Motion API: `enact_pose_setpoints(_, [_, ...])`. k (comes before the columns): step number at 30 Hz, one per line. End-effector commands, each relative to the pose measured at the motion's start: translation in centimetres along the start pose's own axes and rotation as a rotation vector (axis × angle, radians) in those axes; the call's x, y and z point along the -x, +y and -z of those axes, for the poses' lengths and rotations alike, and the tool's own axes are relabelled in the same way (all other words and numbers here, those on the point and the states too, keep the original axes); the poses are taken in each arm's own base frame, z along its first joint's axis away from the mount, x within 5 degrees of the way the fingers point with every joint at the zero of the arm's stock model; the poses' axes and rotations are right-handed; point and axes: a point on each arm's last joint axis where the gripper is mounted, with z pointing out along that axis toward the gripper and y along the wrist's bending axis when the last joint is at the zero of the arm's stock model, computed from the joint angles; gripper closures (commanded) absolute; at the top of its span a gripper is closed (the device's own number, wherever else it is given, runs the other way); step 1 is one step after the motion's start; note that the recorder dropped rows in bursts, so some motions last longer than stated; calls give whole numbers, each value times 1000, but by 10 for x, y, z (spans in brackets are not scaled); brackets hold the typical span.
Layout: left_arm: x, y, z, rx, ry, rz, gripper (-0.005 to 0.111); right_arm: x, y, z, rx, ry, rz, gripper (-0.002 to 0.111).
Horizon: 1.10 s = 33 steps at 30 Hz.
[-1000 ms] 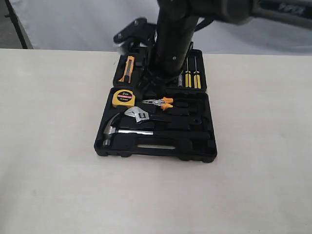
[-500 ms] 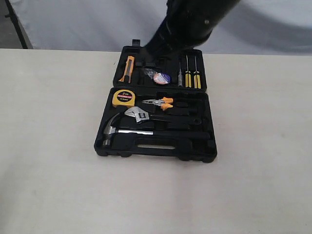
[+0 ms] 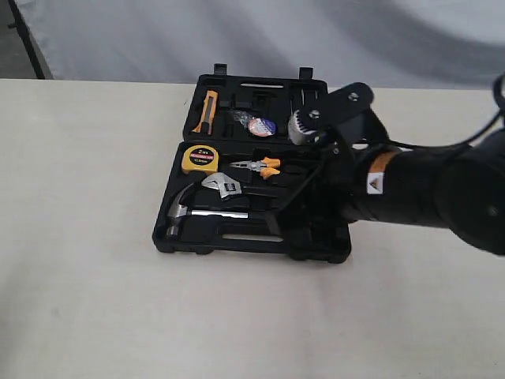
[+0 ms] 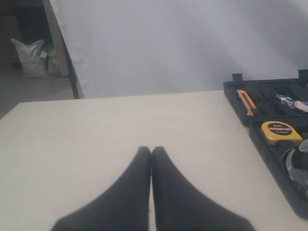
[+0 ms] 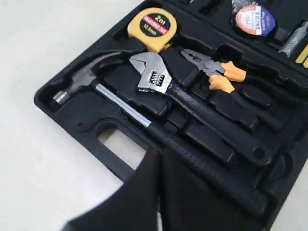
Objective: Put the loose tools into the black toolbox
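The black toolbox (image 3: 167, 235) lies open in the middle of the table. In its near half rest the claw hammer (image 3: 189, 212) and the adjustable wrench (image 3: 223, 186). The tape roll (image 3: 259, 125) sits in the far half. My right gripper (image 3: 278, 221) is shut and empty, well above the case by the slot handle. In the right wrist view its tips (image 5: 159, 150) hover well above the hammer (image 5: 91, 79) handle, with the wrench (image 5: 151, 74) and the tape roll (image 5: 254, 19) beyond. My left gripper (image 4: 151, 150) is shut over bare table, left of the toolbox (image 4: 269, 154).
A yellow tape measure (image 3: 200, 159), orange-handled pliers (image 3: 259, 166) and an orange knife (image 3: 207, 110) lie in their recesses. My right arm (image 3: 426, 189) covers the case's right side. A white backdrop stands behind the table. A dark post (image 4: 62, 48) stands past the far left corner.
The right arm left the far half of the case and swung down to the right, over the near half. The tape roll now shows in the far half.
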Motion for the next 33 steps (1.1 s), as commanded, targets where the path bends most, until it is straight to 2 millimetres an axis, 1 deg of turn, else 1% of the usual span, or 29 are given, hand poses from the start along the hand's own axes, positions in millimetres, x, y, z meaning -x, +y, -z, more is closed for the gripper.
enact_pose_setpoints(1, [-2,0,1,-14,-7,22,105,-18,-3,29,-6,-137,-51,109])
enact_pose_setpoints(4, [-2,0,1,-14,-7,22,105,-33,-4,48,-5,-181,-51,109])
enact_pose_setpoints(8, [-2,0,1,-14,-7,22,105,-47,-5,72,-1,-239,-51,109])
enact_pose_setpoints(10, [-2,0,1,-14,-7,22,105,-55,-5,81,0,-263,-51,109])
enact_pose_setpoints(15, [-2,0,1,-14,-7,22,105,-74,-6,97,3,-312,-51,109])
enact_pose_setpoints(22, [-2,0,1,-14,-7,22,105,-97,-7,112,16,-368,-107,109])
enact_pose_setpoints(28, [-2,0,1,-14,-7,22,105,-121,-8,114,15,-363,-107,109])
enact_pose_setpoints(33, [-2,0,1,-14,-7,22,105,-128,-8,113,15,-354,-107,109])
